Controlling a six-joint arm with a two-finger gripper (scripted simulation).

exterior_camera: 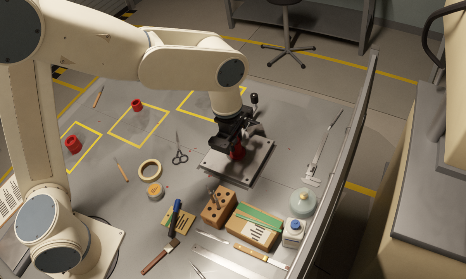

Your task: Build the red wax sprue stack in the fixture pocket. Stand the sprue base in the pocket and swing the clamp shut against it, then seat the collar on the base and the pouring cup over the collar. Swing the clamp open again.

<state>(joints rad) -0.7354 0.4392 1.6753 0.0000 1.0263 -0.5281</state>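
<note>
The red sprue base (237,150) stands upright on the grey fixture plate (238,159) at mid-table, and I grip it from above in my closed gripper (232,144). Its upper part is hidden behind my fingers, and I cannot tell how deep it sits in the pocket. The clamp lever with its black knob (254,98) rises at the plate's far edge, behind my wrist. The small red collar (137,105) stands at the far corner of a yellow-outlined square to the left. The wider red pouring cup (73,144) sits in the leftmost yellow square.
A cardboard box (255,226) with green strips lies at the front, beside a wooden tool block (218,206). Scissors (178,151), a tape roll (150,170) and a small tin (155,191) lie left of the plate. A caliper (316,160) and two bottles line the raised right rim.
</note>
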